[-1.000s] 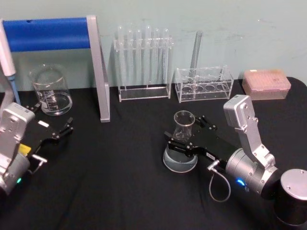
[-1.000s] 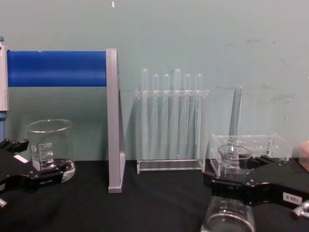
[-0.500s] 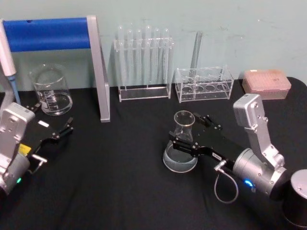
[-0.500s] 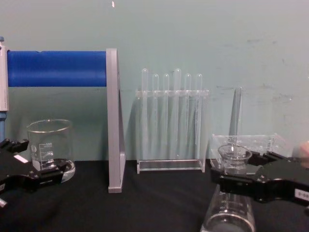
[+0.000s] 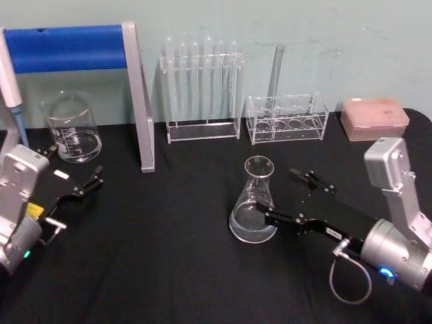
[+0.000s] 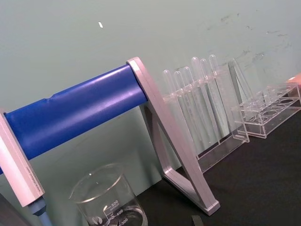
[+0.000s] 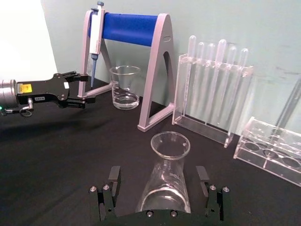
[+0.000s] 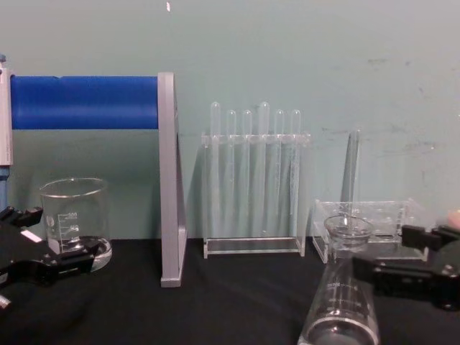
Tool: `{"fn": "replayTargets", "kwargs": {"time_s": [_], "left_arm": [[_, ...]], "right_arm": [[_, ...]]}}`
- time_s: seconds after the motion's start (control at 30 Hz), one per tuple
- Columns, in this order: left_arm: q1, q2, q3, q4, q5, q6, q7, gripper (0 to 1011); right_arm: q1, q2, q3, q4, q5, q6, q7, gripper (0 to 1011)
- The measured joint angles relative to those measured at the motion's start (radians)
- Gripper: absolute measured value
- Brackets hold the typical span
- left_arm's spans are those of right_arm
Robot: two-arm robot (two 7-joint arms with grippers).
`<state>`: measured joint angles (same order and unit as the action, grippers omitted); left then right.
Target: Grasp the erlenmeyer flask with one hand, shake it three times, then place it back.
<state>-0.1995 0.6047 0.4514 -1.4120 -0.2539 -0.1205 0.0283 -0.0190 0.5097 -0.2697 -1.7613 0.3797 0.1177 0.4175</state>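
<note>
Right gripper (image 5: 291,200): jaws spread, flanking the erlenmeyer flask (image 5: 254,201) without contact, at its 3 o'clock. Flask upright on the table (image 5: 169,256). Advice: withdraw straight, avoiding the glass. Left gripper (image 5: 89,182): parked, open, near the beaker (image 5: 71,128).

A: What sits on the black tabletop (image 8: 237,302)?

B: The erlenmeyer flask (image 8: 341,305) stands upright at lower right, the right end effector (image 8: 402,259) just beside it, jaws spread and apart from the glass.

A: And left?

B: The left end effector (image 8: 50,248), before a beaker (image 8: 75,221).
</note>
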Motion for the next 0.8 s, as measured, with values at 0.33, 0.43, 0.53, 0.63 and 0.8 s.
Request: {"fn": "replayTargets", "kwargs": {"time_s": [0.33,0.43,0.53,0.63,0.8], "left_arm": [[0.0,0.0,0.0,0.0,0.0,0.0,0.0,1001],[0.0,0.0,0.0,0.0,0.0,0.0,0.0,1001],[0.0,0.0,0.0,0.0,0.0,0.0,0.0,1001],[0.0,0.0,0.0,0.0,0.0,0.0,0.0,1001],[0.0,0.0,0.0,0.0,0.0,0.0,0.0,1001]], "right_arm": [[-0.054,0.046,0.048,-0.061,0.04,-0.007,-0.022,1002],[-0.063,0.051,0.07,-0.08,0.053,-0.019,-0.033,1003],[-0.066,0.053,0.092,-0.093,0.057,-0.035,-0.048,1002],[-0.06,0.048,0.106,-0.094,0.051,-0.047,-0.07,1002],[-0.024,0.016,0.118,-0.064,0.0,-0.062,-0.126,1003]]}}
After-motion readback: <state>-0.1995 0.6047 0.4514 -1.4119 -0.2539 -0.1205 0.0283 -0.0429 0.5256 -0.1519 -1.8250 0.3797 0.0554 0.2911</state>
